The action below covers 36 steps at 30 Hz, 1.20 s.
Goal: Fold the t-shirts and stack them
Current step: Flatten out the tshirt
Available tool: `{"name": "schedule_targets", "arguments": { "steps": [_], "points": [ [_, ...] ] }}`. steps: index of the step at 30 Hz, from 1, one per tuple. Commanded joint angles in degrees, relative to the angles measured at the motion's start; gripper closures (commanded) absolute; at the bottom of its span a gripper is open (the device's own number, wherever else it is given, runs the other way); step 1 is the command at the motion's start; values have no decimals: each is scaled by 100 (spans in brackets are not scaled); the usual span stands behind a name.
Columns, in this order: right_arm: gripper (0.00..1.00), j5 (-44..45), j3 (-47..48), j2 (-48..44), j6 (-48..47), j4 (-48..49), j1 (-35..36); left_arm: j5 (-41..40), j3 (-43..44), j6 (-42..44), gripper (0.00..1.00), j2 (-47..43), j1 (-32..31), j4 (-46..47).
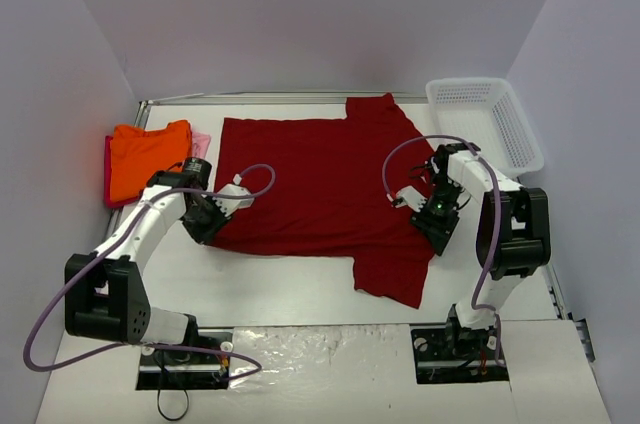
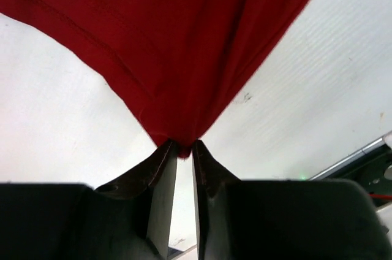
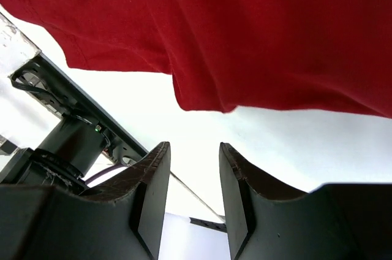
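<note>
Top view: red shirt lies spread flat.
My left gripper barely parts at its corner; my right gripper stands open, empty.

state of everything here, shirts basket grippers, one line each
dark red t-shirt: spread flat, unfolded
orange t-shirt: folded, lying on the pink one, far left
pink t-shirt: under the orange, only an edge showing
white basket: upright, far right
left gripper: barely open, shirt corner at its tips
right gripper: open, clear of the cloth

The left arm and right arm — white links, black joints; purple cables loop behind dark, wedge-shaped fingers.
</note>
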Motion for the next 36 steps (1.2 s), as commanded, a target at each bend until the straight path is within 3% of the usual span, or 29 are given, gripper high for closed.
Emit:
{"name": "schedule_targets", "arguments": {
  "steps": [1,9,13,14,17,19,21,25,30,36],
  "points": [
    [66,-134,455,-57,-128,-679,-43,153,506,388,83,-317,1,-775],
    [65,-309,1018,47,-136,-671,-34,532,1053,335,78,-687,1,-1163],
    [63,-477,1491,285,13,-347,-25,347,974,222,76,-503,1,-689],
    [65,-503,1615,425,74,-241,-25,225,904,21,81,-432,1,-244],
    [76,-626,2168,828,417,120,-34,5,877,-383,97,-20,10,722],
    [91,-635,2520,1084,733,339,-43,48,1026,-578,98,445,10,1042],
    [100,-565,3047,1506,953,489,-25,293,1437,-824,98,1041,10,1254],
    [100,-398,3873,2217,1463,788,-25,575,2299,-1211,98,2124,10,1456],
    [100,-179,5033,3193,1727,780,27,347,3389,-1659,98,3423,10,1492],
    [100,94,5404,3713,1701,779,54,172,4278,-1756,98,4278,10,1193]
  ]
}}
